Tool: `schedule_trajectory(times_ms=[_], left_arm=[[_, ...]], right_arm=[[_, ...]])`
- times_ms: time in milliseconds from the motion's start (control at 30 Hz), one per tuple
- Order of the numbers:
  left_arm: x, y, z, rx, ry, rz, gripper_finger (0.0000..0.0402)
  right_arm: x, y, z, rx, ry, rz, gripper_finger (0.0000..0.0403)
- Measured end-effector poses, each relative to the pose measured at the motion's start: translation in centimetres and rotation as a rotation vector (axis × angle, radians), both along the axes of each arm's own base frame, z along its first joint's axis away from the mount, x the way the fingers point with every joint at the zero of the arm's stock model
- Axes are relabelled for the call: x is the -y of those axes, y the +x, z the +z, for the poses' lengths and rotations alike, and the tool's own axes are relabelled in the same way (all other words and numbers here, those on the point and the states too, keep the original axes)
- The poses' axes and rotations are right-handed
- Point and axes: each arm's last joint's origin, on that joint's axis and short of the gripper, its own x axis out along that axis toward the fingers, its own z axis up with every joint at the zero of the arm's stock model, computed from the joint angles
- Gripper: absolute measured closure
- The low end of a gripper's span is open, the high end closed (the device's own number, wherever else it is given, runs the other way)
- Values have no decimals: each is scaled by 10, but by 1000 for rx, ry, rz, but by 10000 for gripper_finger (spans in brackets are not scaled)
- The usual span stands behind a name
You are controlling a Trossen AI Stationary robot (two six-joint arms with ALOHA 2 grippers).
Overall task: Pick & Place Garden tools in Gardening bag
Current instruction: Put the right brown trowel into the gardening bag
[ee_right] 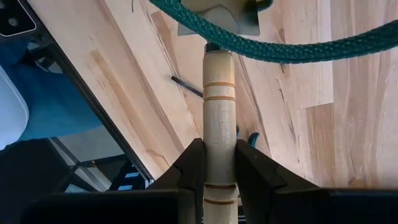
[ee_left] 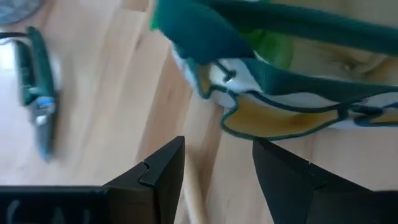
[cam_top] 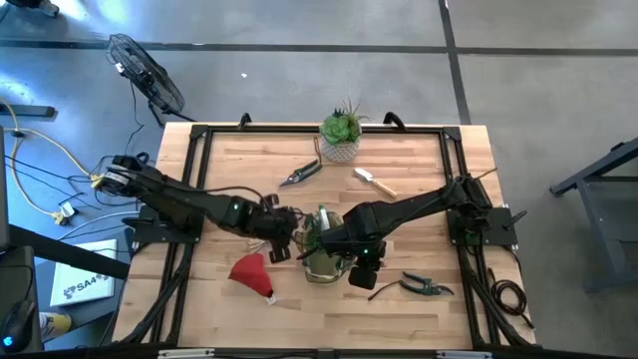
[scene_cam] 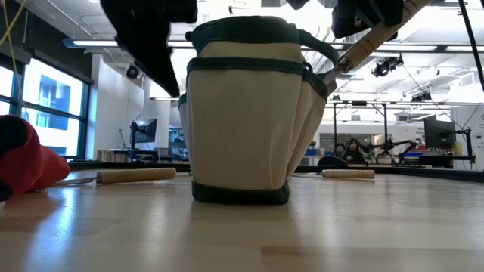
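The olive-and-tan gardening bag point(cam_top: 321, 261) stands upright on the table's middle; it also shows in the low view point(scene_cam: 242, 128). My right gripper point(ee_right: 219, 149) is shut on a wooden-handled tool point(ee_right: 217, 74) at the bag's right rim point(scene_cam: 333, 72). My left gripper point(ee_left: 217, 155) is open just left of the bag, above the table point(scene_cam: 162, 68). A wooden handle point(ee_left: 193, 199) lies on the table below its fingers, untouched. The red cone-shaped piece point(cam_top: 251, 271) lies near the bag's left. My right gripper pinches the tool's wooden handle point(ee_right: 219, 134) between its two fingers, with the handle running out forward along them. The tool is clear of the table and slants down toward the bag point(scene_cam: 367, 41). Its metal end point(ee_right: 217, 18) is at the bag's rim, under the green rope handle point(ee_right: 280, 50).
One pair of pruning shears point(cam_top: 299, 173) lies at the far middle, another point(cam_top: 427, 287) at the near right. A wooden-handled trowel point(cam_top: 374, 181) lies at the back right. The spiky plant in its white pot point(cam_top: 341, 135) stands at the far edge.
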Motion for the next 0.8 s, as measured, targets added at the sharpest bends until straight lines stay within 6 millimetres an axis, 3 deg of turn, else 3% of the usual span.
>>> schedule_trajectory(times_ms=[233, 567, 800], left_arm=[[2, -2, -36, 101, -69, 19, 220], [4, 8, -32, 239, -82, -13, 220], [11, 31, -60, 264, -106, -48, 220]], right_arm=[[0, 0, 0, -1, 0, -4, 347], [-1, 0, 0, -13, 16, -27, 345], [-1, 0, 0, -21, 19, -48, 344]])
